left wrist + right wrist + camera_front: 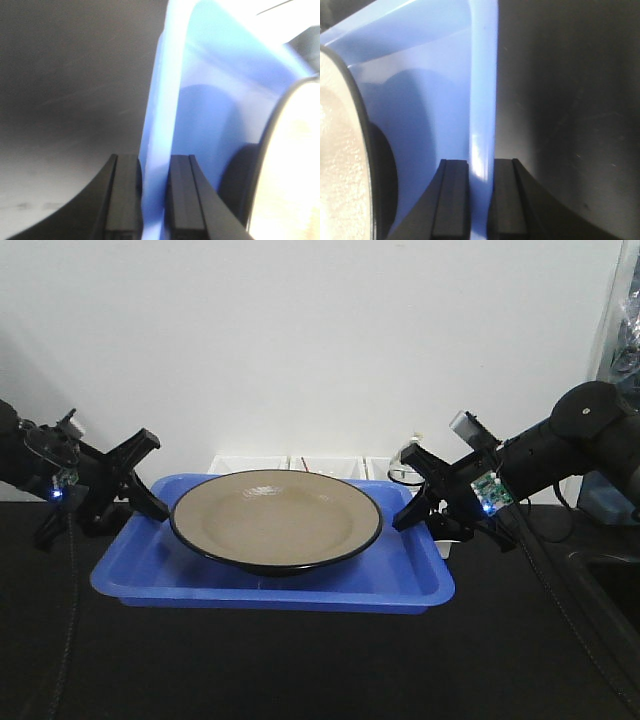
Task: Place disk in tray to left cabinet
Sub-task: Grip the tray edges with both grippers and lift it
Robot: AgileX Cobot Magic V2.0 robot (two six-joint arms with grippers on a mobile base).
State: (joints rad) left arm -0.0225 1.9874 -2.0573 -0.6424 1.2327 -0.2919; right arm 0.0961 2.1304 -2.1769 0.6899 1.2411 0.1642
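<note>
The disk sits in the blue tray, mid-scene; left gripper and right gripper each seemingly pinch an end rim. Next: level, synchronised lift toward the unseen cabinet

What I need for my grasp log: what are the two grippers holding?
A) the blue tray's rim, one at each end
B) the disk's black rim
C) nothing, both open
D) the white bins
A: each wrist view shows the rim of the tray pinched in the left gripper and right gripper; the disk lies untouched inside.
</note>
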